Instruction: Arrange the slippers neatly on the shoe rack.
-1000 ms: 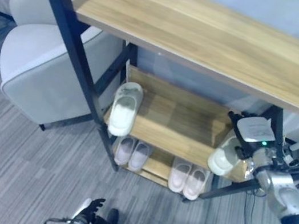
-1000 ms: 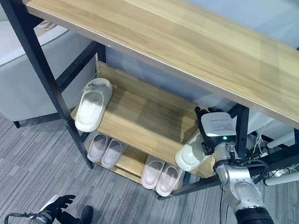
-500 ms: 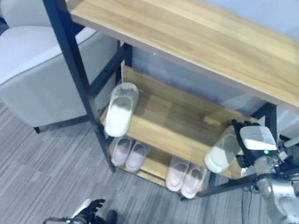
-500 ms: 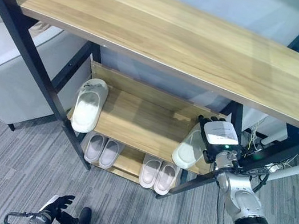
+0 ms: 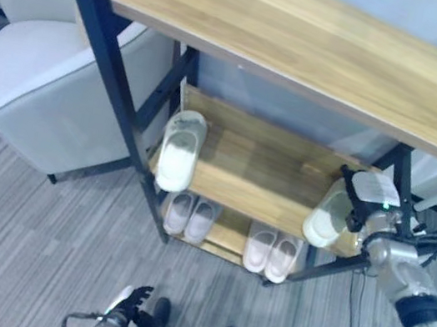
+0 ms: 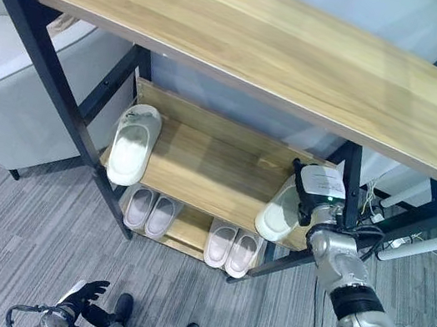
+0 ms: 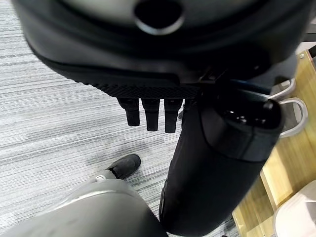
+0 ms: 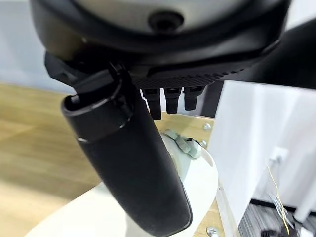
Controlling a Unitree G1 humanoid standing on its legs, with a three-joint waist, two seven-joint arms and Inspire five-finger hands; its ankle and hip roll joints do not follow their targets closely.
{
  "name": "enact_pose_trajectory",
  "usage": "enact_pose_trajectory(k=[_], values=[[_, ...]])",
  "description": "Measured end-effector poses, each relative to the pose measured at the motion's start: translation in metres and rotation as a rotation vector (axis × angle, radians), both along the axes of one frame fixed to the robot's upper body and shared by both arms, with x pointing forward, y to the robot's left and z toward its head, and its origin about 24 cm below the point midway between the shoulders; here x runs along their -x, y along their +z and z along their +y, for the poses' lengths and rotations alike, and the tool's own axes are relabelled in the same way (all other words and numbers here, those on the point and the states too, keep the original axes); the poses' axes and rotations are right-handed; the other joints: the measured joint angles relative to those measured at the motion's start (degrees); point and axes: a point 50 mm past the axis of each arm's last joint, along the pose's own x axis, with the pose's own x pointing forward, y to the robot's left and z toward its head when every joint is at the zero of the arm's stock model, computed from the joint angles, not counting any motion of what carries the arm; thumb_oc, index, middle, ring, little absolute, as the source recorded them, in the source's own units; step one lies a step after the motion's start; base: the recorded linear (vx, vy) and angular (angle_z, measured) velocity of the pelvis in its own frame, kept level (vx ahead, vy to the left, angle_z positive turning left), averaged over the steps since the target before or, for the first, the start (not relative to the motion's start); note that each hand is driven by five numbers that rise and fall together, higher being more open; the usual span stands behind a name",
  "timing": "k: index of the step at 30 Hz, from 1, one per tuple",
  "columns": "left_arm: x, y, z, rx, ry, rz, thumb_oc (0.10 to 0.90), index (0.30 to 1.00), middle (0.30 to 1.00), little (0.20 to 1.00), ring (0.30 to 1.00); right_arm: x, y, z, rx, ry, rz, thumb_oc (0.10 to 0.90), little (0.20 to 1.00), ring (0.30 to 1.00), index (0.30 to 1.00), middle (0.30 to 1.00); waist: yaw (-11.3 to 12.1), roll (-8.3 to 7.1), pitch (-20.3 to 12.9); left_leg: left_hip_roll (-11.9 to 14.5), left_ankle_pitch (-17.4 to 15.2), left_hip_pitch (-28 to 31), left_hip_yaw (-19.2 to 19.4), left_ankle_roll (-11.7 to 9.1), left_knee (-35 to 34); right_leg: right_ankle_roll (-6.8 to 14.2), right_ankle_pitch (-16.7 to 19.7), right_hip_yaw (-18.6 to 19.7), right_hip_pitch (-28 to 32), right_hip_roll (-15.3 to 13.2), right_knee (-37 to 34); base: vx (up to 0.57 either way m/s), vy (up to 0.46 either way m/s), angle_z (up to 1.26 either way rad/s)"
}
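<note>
A white slipper (image 6: 279, 215) lies at the right end of the rack's middle shelf (image 6: 200, 169), its heel over the front edge. My right hand (image 6: 307, 198) is on it. In the right wrist view the thumb (image 8: 133, 163) lies across the slipper (image 8: 200, 173) and the fingers (image 8: 173, 101) point straight past it. A matching slipper (image 6: 133, 143) lies at the shelf's left end, heel at the front edge. My left hand (image 6: 82, 290) hangs low near the floor, its fingers (image 7: 148, 111) relaxed and holding nothing.
Two pairs of pale slippers (image 6: 149, 209) (image 6: 232, 247) stand on the bottom shelf. The wide top shelf (image 6: 255, 51) overhangs the middle one. Black frame posts (image 6: 48, 74) stand at the rack's corners. A grey armchair (image 5: 53, 92) stands left of the rack.
The whole picture has shifted a little, so the camera moved. My right hand and the slipper stay at the middle shelf's right end. The left hand has not moved.
</note>
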Motion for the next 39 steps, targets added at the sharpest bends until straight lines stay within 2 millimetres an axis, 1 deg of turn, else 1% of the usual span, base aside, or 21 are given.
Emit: enact_pose_trajectory(k=[3,6,7,10,15,17,18,20,25,29,33,36,39], values=[[-0.002,0.001,0.000,0.000,-0.001,-0.004,0.800,0.900,0.900,0.900,0.900,-0.006,0.004,-0.002,-0.042,-0.025,0.002,0.400,0.300,0.300,0.300,0.300,0.19,-0.11,0.00,0.14,0.14,-0.42,-0.11,-0.16,-0.03,0.18,0.11,-0.01,-0.40,-0.09,-0.02,0.00,0.000,0.00],[-0.003,0.001,-0.001,0.002,-0.001,-0.008,0.800,0.900,0.900,0.900,0.900,-0.011,0.016,0.001,-0.072,-0.035,-0.050,0.400,0.300,0.300,0.300,0.300,0.48,-0.08,0.00,0.17,0.17,-1.03,-0.25,0.05,-0.16,0.26,0.17,-0.15,-0.95,0.00,-0.01,0.02,0.002,0.04],[-0.004,0.001,-0.001,0.001,0.000,-0.009,0.800,0.900,0.900,0.900,0.900,-0.013,0.019,0.003,-0.080,-0.028,-0.057,0.400,0.300,0.300,0.300,0.300,0.59,-0.08,0.00,0.14,0.49,-0.99,-0.33,-0.20,-0.01,0.24,0.19,-0.28,-0.95,0.06,0.00,0.02,0.004,0.07],[-0.005,0.002,-0.001,0.000,0.000,-0.013,0.800,0.900,0.900,0.900,0.900,-0.016,0.020,0.013,-0.105,-0.002,-0.069,0.400,0.300,0.300,0.300,0.300,0.72,-0.08,0.00,0.01,0.99,-1.05,-0.85,0.35,0.02,-0.37,0.62,-0.79,-0.93,0.20,0.01,0.01,-0.001,0.09],[-0.005,0.002,-0.002,0.002,0.001,-0.016,0.800,0.900,0.900,0.900,0.900,-0.017,0.025,0.018,-0.110,0.019,-0.086,0.400,0.300,0.300,0.300,0.300,0.98,-0.08,0.00,-0.28,0.99,-1.09,-1.21,0.35,0.03,-0.36,0.61,-1.37,-0.71,0.08,0.02,0.01,-0.001,0.06],[-0.005,0.001,-0.003,0.002,0.002,-0.016,0.800,0.900,0.900,0.900,0.900,-0.018,0.026,0.027,-0.126,0.051,-0.098,0.400,0.300,0.300,0.300,0.300,1.01,-0.08,0.00,-0.34,0.99,-1.01,-1.21,0.35,0.02,-0.37,0.61,-1.37,-0.58,0.02,0.02,0.00,0.000,0.00],[-0.005,0.002,-0.002,0.001,0.002,-0.016,0.800,0.900,0.900,0.900,0.900,-0.019,0.026,0.035,-0.150,0.079,-0.105,0.400,0.300,0.300,0.300,0.300,1.05,-0.08,0.00,-0.34,0.99,-0.96,-1.23,0.35,0.02,-0.37,0.61,-1.38,-0.51,0.02,0.02,0.00,0.000,0.00],[-0.006,0.002,-0.003,0.002,0.002,-0.017,0.800,0.900,0.900,0.900,0.900,-0.020,0.026,0.043,-0.165,0.112,-0.110,0.400,0.300,0.300,0.300,0.300,1.36,-0.08,0.00,-0.33,0.99,-0.97,-1.23,0.34,0.01,-0.37,0.61,-1.38,-0.50,0.02,0.01,0.00,0.000,0.00],[-0.007,0.002,-0.004,-0.001,0.010,-0.030,0.800,0.900,0.900,0.900,0.900,-0.020,0.026,0.057,-0.197,0.153,-0.117,0.400,0.300,0.300,0.300,0.300,3.28,-0.42,0.18,-0.35,1.03,-1.04,-1.38,0.39,0.00,-0.39,0.63,-1.49,-0.45,0.04,0.01,0.00,-0.002,0.01],[-0.009,0.004,-0.001,-0.009,0.016,-0.044,0.800,0.900,0.900,0.900,0.900,-0.023,0.032,0.070,-0.237,0.188,-0.140,0.400,0.300,0.300,0.300,0.300,3.94,-1.29,0.63,-0.38,1.09,-1.17,-1.69,0.40,0.01,-0.40,0.65,-1.81,-0.42,0.06,0.01,0.00,-0.019,0.03],[-0.011,0.006,0.003,0.000,0.039,-0.060,0.800,0.900,0.900,0.900,0.900,-0.027,0.039,0.082,-0.236,0.225,-0.168,0.400,0.300,0.300,0.300,0.300,4.49,-1.97,1.18,-0.45,1.28,-1.47,-2.37,0.34,0.02,-0.24,0.51,-2.39,-0.37,0.07,0.01,0.00,-0.023,0.08],[-0.014,0.008,0.005,-0.008,0.040,-0.075,0.800,0.900,0.900,0.900,0.900,-0.028,0.043,0.085,-0.240,0.245,-0.200,0.400,0.300,0.300,0.300,0.300,6.37,-2.45,1.55,-0.45,1.38,-2.06,-3.34,0.23,0.02,-0.01,0.26,-3.33,-0.42,0.18,0.01,0.01,-0.036,0.16],[-0.017,0.010,0.006,-0.013,0.043,-0.105,0.800,0.900,0.900,0.900,0.900,-0.036,0.057,0.091,-0.208,0.267,-0.236,0.400,0.300,0.300,0.300,0.300,7.88,-2.99,2.76,-0.51,1.56,-2.28,-4.07,0.11,0.03,-0.03,0.15,-3.97,-0.33,0.24,0.01,0.02,-0.039,0.11]])
